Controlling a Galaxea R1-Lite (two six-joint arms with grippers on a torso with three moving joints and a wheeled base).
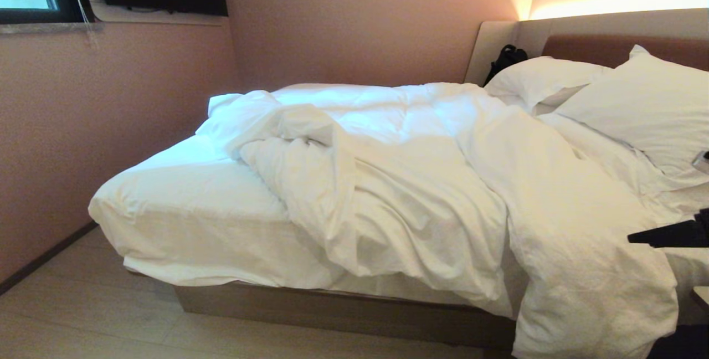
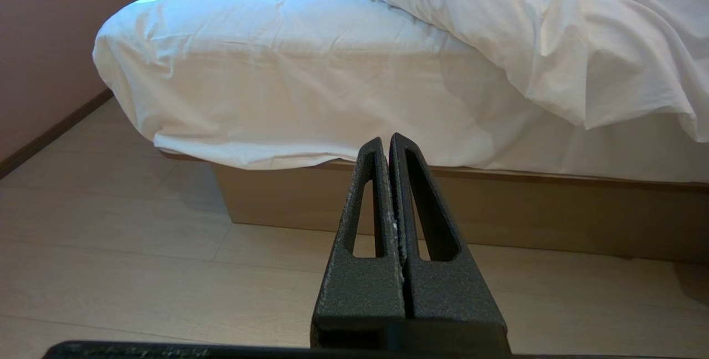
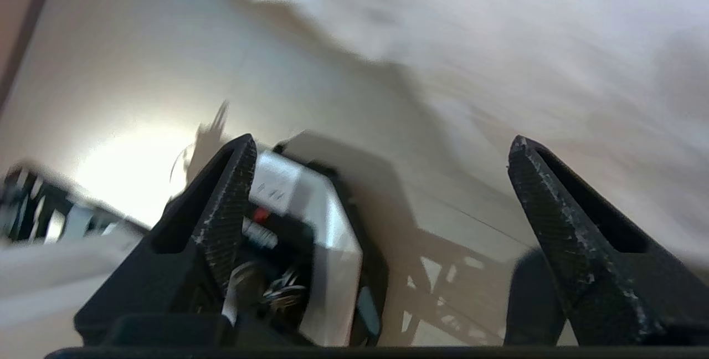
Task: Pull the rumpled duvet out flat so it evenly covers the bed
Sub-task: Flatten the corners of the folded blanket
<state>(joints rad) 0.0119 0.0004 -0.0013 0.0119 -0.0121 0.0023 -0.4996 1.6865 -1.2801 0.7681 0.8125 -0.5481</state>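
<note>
The white puffy duvet (image 1: 421, 181) lies rumpled in a heap across the middle of the bed (image 1: 332, 310). One end of it spills over the near side almost to the floor (image 1: 587, 292), while the foot end shows only the fitted sheet (image 1: 183, 198). At the head view's right edge one black finger (image 1: 664, 234) of my right arm juts in beside that hanging part. In the blurred right wrist view my right gripper (image 3: 382, 145) is wide open and empty. My left gripper (image 2: 386, 140) is shut on nothing, low over the floor, pointing at the bed's base (image 2: 498, 209).
Two white pillows (image 1: 642, 109) (image 1: 545, 79) lean on the padded headboard (image 1: 587, 49), with a black bag (image 1: 505, 60) in the corner. A pink wall (image 1: 83, 126) runs close along the foot end. Wood floor (image 1: 83, 320) lies in front. My own base (image 3: 310, 226) shows below the right gripper.
</note>
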